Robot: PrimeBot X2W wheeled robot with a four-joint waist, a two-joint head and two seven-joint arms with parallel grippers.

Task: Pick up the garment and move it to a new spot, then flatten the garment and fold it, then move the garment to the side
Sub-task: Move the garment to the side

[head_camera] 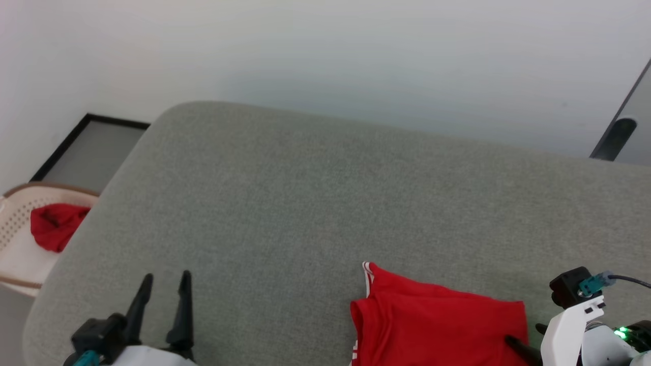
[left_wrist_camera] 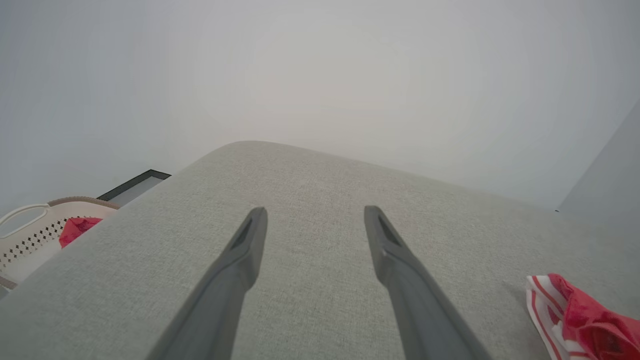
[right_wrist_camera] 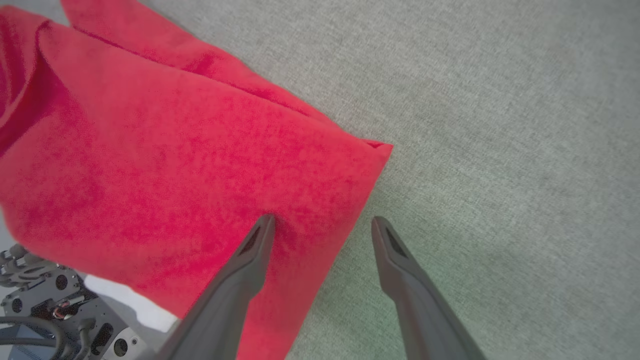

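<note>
While open, right pincer (right_wrist_camera: 323,219) at garment (right_wrist_camera: 175,165)

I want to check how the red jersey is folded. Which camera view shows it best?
The right wrist view: the jersey is close, its layers and corner clear. The head view shows it smaller, cut by the bottom edge. The left wrist view catches a striped end of it at the right border.
</note>
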